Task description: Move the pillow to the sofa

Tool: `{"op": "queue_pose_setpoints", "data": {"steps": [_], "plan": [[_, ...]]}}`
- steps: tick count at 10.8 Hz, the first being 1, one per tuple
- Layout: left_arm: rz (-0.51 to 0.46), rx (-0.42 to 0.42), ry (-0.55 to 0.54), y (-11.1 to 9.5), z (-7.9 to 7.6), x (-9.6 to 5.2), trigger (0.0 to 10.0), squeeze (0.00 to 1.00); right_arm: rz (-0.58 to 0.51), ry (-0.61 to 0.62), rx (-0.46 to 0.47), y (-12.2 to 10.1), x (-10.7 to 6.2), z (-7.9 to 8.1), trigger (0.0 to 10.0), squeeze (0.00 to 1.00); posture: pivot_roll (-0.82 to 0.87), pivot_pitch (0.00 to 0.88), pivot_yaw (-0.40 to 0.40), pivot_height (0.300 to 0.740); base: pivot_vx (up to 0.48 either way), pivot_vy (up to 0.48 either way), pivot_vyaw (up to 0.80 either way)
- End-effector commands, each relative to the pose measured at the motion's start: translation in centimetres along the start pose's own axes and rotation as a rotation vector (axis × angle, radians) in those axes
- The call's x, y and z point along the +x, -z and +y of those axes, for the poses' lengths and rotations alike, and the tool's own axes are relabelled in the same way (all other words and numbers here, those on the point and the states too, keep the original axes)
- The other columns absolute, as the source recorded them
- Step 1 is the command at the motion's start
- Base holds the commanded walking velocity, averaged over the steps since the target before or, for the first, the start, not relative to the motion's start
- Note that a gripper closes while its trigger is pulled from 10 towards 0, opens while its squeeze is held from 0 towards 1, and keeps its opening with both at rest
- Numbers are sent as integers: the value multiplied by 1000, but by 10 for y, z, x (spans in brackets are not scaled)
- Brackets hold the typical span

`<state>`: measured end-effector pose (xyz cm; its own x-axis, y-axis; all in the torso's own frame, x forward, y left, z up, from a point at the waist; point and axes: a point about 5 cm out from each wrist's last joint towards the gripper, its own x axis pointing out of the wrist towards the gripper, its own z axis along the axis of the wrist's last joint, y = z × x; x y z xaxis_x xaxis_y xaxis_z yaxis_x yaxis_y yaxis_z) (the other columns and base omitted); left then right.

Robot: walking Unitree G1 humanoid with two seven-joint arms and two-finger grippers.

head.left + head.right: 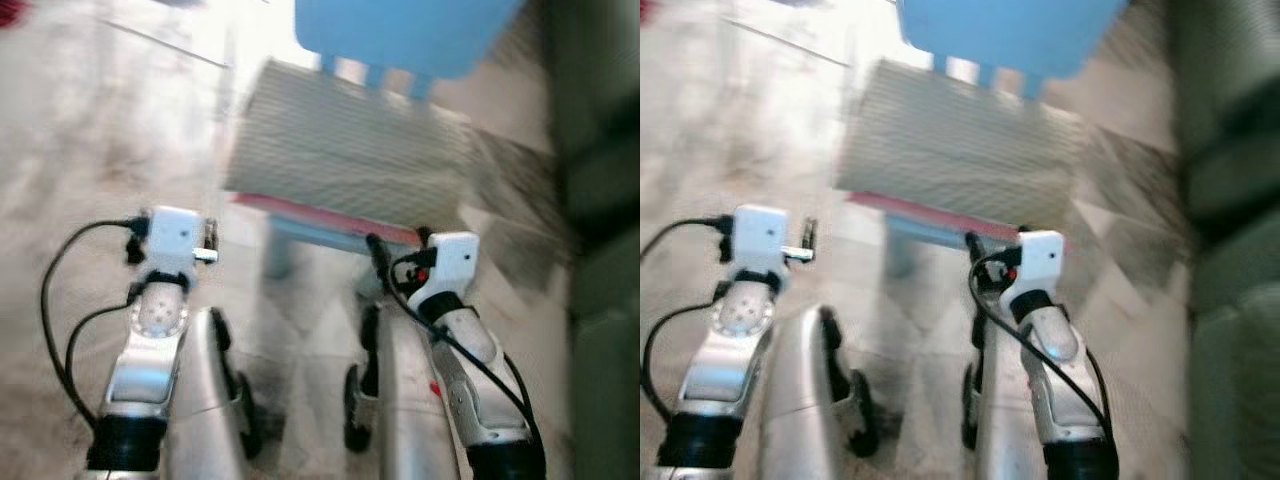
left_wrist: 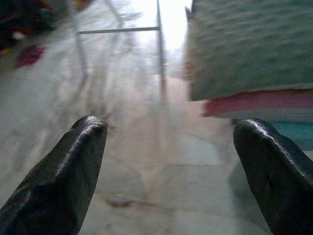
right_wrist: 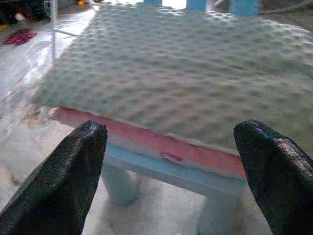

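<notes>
The pillow (image 3: 195,78), pale grey-green with a dimpled weave, lies flat on the seat of a blue chair (image 1: 400,35), covering it. A pink edge (image 3: 156,142) shows under the pillow's near side, above the chair's pale blue frame. The right gripper (image 3: 168,166) hangs just before that near edge, not touching the pillow, its two black fingers (image 3: 73,171) spread wide apart. The left gripper (image 2: 171,166) is beside the chair's left corner, over the pale floor (image 2: 122,122), its fingers also spread wide with nothing between them. To the right of the chair stands what looks like a dark green sofa (image 1: 600,200), though the head views are blurred.
</notes>
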<state>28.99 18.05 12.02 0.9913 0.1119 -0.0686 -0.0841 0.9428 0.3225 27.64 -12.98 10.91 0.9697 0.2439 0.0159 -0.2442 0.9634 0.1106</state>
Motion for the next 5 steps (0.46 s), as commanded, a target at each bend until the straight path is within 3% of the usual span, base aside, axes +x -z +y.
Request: {"op": "queue_pose_setpoints", "data": {"steps": [1, 4, 5], "plan": [[18, -15, 20, 4, -4, -3, 10000, 0, 37, 32, -2, 8, -5, -6, 10000, 0, -6, 293, -65, 535, 0, 0, -800], [6, -44, 73, 4, -10, -3, 10000, 0, 33, 35, -19, 7, -2, -8, 10000, 0, -7, 287, -70, 535, 0, 0, -800], [4, -46, 76, 3, -10, -3, 10000, 0, 31, 36, -20, 7, -2, -8, 10000, 0, -8, 289, -70, 535, 0, 0, 0]]}}
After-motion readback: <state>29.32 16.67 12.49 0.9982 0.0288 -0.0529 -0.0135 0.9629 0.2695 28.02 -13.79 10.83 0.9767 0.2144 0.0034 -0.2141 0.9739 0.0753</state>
